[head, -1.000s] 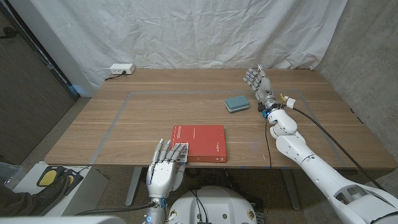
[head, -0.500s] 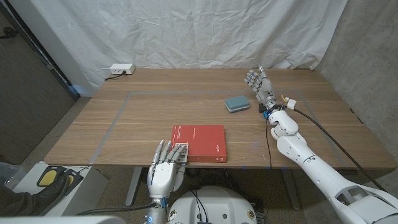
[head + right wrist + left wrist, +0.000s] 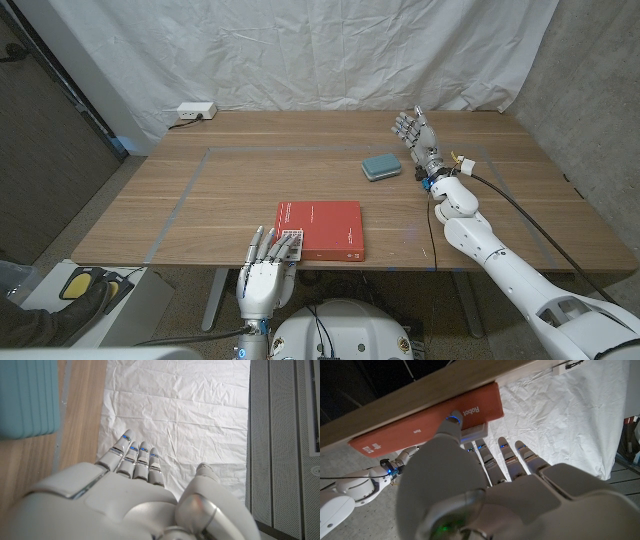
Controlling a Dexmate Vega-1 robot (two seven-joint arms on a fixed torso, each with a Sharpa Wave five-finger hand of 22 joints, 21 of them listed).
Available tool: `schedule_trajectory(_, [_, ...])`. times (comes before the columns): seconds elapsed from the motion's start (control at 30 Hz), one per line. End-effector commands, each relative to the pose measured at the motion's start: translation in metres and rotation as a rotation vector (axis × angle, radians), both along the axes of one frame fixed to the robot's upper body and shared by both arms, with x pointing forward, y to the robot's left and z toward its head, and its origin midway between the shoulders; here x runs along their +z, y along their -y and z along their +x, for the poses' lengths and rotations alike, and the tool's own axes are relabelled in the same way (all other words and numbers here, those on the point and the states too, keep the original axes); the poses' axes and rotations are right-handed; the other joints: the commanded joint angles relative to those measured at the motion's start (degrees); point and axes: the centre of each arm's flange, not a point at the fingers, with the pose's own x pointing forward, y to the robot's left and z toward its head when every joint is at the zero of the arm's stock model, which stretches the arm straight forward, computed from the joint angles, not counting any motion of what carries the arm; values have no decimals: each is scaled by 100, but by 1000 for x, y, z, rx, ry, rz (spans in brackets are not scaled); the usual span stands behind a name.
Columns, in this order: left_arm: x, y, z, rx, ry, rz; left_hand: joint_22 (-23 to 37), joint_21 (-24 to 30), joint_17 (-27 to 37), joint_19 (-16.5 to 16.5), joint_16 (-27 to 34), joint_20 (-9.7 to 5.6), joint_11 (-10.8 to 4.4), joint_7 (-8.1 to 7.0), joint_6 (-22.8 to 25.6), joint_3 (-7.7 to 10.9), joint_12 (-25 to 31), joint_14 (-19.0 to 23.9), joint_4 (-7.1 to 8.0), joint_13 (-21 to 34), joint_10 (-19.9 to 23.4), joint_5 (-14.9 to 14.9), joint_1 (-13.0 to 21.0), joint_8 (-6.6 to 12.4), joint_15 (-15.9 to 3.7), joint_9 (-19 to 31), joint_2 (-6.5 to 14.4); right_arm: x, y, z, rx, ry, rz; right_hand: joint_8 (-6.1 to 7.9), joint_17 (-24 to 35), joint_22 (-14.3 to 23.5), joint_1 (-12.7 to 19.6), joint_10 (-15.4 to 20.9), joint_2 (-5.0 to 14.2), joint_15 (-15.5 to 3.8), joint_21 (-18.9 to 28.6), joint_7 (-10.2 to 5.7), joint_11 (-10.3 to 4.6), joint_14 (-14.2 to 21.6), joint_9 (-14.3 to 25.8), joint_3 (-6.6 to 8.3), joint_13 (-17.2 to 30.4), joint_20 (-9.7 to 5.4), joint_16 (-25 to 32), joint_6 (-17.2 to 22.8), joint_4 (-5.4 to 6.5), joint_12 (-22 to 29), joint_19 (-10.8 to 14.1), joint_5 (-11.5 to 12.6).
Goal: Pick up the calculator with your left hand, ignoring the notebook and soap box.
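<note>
Head view: calculator (image 3: 290,243) at worktop's (image 3: 200,200) six-o'clock edge, touching red notebook (image 3: 322,228); left hand (image 3: 264,272), fingers spread, empty, reaching its near end; next step likely closing around it; right hand (image 3: 417,136) open, idle.

The right robot hand (image 3: 135,505) holds nothing, its fingers (image 3: 137,462) straight and close together, the thumb (image 3: 205,480) apart. Beyond the fingertips hangs a creased white sheet (image 3: 185,415). Beside the robot hand runs the wooden tabletop (image 3: 80,415), with a ribbed teal soap box (image 3: 27,397) on it, near the fingers but apart.
</note>
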Motion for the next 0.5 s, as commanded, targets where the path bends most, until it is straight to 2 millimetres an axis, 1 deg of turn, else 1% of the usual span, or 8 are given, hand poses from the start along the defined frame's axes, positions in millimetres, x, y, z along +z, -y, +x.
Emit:
schedule_trajectory(0.03, [-1,-2,1,-3,1,-9,24,73,16,145,-38,-708,-3,-2,115,108,-10,106,-26,18,136,-92,179,44,-1012,11,55,-2,-4,2,4,-9,-1,-31,21,32,28,52,27,11,-5,-41,18,44,31,-23,36,-44,4,13,-16,-4,45,4])
schedule_trajectory(0.17, [0,-1,1,-9,5,-12,43,165,15,411,-56,-731,-4,37,207,180,-34,163,-30,19,193,-260,315,31,-1001,11,136,-3,-4,1,3,-10,-3,-31,21,32,27,54,27,5,-7,-41,16,53,31,-24,36,-45,7,12,-16,-4,48,4])
schedule_trajectory(0.2, [0,-1,1,-5,5,-11,48,182,16,460,-50,-750,-4,27,236,190,-34,195,-29,19,213,-290,333,35,-998,11,149,-3,-4,1,3,-10,-4,-32,21,32,27,54,27,5,-7,-40,17,54,31,-25,36,-44,8,12,-16,-5,49,4])
schedule_trajectory(0.23, [0,-2,1,-12,5,-14,57,206,16,523,-54,-752,-18,66,281,207,-37,229,-30,19,232,-345,367,38,-994,11,164,-3,-4,0,3,-9,-5,-32,21,32,27,55,27,4,-8,-39,12,53,31,-25,36,-44,7,11,-16,-4,49,4])
schedule_trajectory(0.33, [1,-1,1,-11,12,-13,79,269,22,678,-42,-738,-17,64,337,257,-32,328,-20,20,315,-458,436,30,-996,10,236,-2,-4,-1,3,-8,-5,-32,21,32,27,55,28,-1,-9,-36,15,54,31,-26,36,-44,7,10,-16,-5,53,4])
schedule_trajectory(0.5, [1,0,1,-21,15,-19,100,323,30,800,-11,-723,-10,66,513,323,-19,522,-21,22,462,-622,535,59,-1003,7,310,-2,-2,-3,2,-7,-6,-32,22,32,27,55,29,9,-10,-42,9,62,31,-28,36,-45,8,11,-17,-7,67,4])
